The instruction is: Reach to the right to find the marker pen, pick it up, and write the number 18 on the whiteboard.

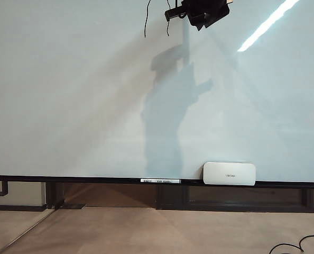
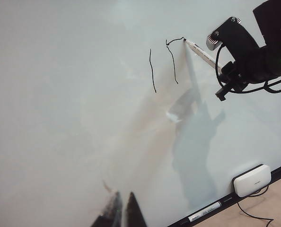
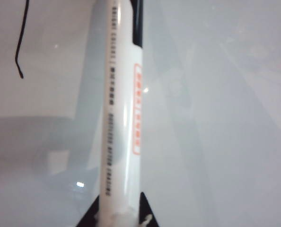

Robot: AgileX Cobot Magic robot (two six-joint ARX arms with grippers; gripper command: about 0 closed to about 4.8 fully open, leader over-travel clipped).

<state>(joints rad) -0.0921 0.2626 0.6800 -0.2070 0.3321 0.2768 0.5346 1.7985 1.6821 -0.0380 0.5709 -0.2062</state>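
right hand (image 2: 215,60) clamped on marker pen (image 3: 119,118), tip touching whiteboard (image 2: 60,118)

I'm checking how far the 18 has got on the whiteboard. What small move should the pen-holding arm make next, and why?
Probably draw on down and around: the right gripper holds the marker pen with its tip at the top of an unfinished second stroke beside the vertical 1.

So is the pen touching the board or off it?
Touching: the marker pen in the right gripper has its tip at the stroke's end on the whiteboard.
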